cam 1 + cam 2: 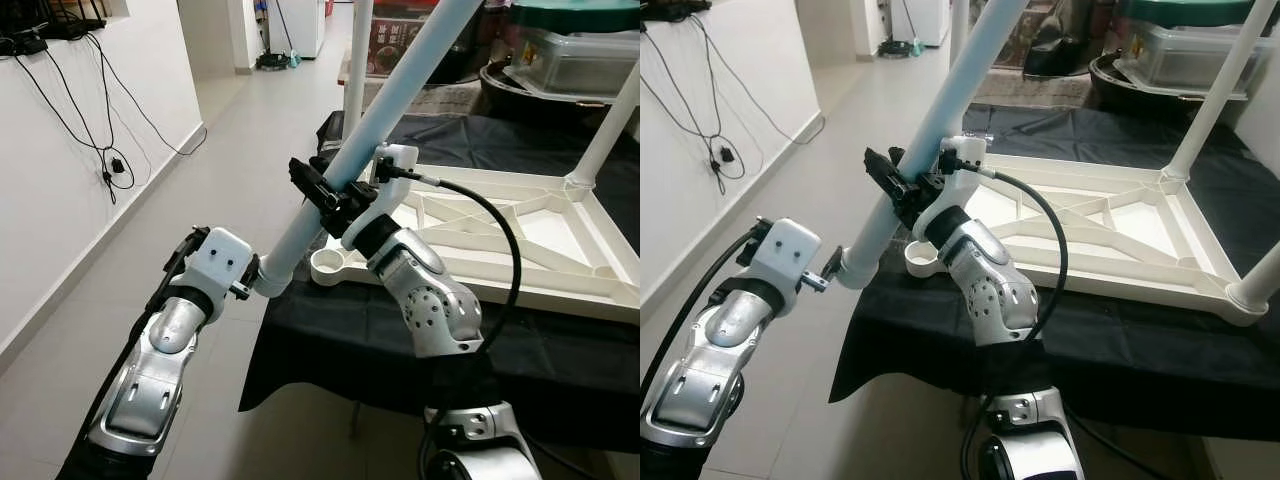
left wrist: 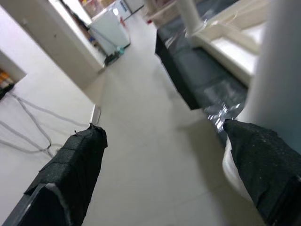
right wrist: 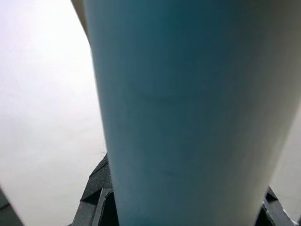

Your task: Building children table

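The right gripper [image 1: 325,190] is clamped around a long pale-blue plastic table leg [image 1: 385,110], which slants up past it. The leg's lower end sits just beside the left gripper [image 1: 245,280], whose fingers [image 2: 70,174] are spread apart. Behind the right gripper, the upturned white plastic tabletop [image 1: 500,235] lies on black cloth [image 1: 330,350].

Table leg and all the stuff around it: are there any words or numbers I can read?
None can be read. The table leg, the tabletop and the right claw holding the leg are blank. A dark box behind has print too blurred to read.
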{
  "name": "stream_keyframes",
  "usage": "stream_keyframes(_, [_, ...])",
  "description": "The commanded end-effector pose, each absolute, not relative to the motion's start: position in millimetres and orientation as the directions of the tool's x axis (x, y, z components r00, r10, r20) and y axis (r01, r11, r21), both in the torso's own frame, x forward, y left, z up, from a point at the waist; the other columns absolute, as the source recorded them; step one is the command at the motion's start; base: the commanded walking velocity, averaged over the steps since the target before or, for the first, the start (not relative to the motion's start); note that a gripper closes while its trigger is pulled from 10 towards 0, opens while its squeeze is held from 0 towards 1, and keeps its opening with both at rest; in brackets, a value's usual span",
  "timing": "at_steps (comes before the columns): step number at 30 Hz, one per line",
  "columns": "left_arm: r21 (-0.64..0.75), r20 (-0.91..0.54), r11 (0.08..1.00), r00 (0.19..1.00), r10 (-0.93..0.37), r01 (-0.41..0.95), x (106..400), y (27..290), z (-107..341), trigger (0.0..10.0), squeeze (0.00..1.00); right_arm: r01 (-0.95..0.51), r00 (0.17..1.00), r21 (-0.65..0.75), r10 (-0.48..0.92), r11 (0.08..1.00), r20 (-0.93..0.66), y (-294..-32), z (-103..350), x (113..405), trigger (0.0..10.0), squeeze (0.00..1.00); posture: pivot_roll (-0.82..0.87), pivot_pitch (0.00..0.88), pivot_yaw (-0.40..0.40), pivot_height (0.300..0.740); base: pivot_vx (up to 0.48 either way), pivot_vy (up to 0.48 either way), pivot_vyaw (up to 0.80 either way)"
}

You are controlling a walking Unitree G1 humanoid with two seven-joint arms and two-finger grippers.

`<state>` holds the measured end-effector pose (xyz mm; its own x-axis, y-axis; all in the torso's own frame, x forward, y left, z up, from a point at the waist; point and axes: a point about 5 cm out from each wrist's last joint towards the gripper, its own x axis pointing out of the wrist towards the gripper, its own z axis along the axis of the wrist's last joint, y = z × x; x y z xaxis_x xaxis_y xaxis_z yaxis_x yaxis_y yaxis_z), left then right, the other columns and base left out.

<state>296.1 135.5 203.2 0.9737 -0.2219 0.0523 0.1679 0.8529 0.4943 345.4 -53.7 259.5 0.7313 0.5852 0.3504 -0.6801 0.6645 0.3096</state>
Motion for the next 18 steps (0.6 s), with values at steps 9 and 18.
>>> stream_keyframes(9, [0.496, -0.012, 0.839, 0.967, -0.253, 0.225, 289, 131, 193, 10.0, 0.0, -0.594, 0.792, 0.318, 0.466, 0.739, 0.395, -57, 275, 357, 10.0, 0.0, 0.09, 0.04, -0.028, 0.74, 0.0, 0.0, 0.0])
stream_keyframes(18, [0.496, -0.01, 0.841, 0.97, -0.241, 0.214, 291, 130, 191, 10.0, 0.0, -0.644, 0.761, 0.365, 0.514, 0.673, 0.395, -51, 274, 353, 10.0, 0.0, 0.09, 0.042, -0.025, 0.74, 0.0, 0.0, 0.0])
